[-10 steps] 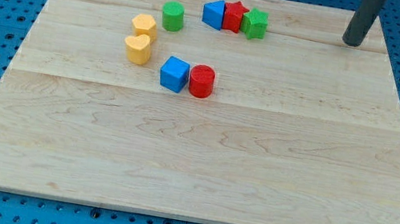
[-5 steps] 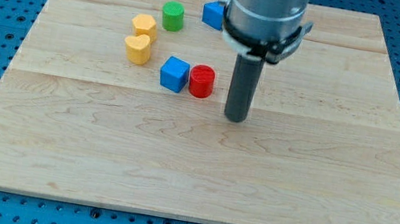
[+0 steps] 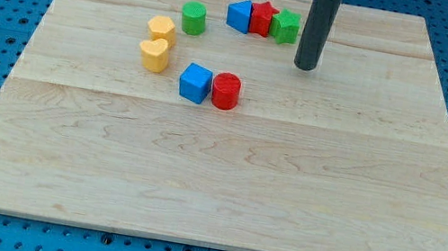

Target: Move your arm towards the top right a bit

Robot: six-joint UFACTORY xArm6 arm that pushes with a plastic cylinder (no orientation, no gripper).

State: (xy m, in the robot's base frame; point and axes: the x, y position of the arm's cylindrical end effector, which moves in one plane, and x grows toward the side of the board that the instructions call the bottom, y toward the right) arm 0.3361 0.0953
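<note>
Item: my tip (image 3: 306,67), a plain rod with no jaws to open or close, resting on the board (image 3: 215,179) just right of and below the green block (image 3: 285,26). Row: blue block (image 3: 240,15), red block (image 3: 263,18), green, touching.

Risk: drifting leftward while heading top right would clip green and scatter the row.

Dark grey rod (image 3: 316,27); pale wood board (image 3: 222,189).
</note>
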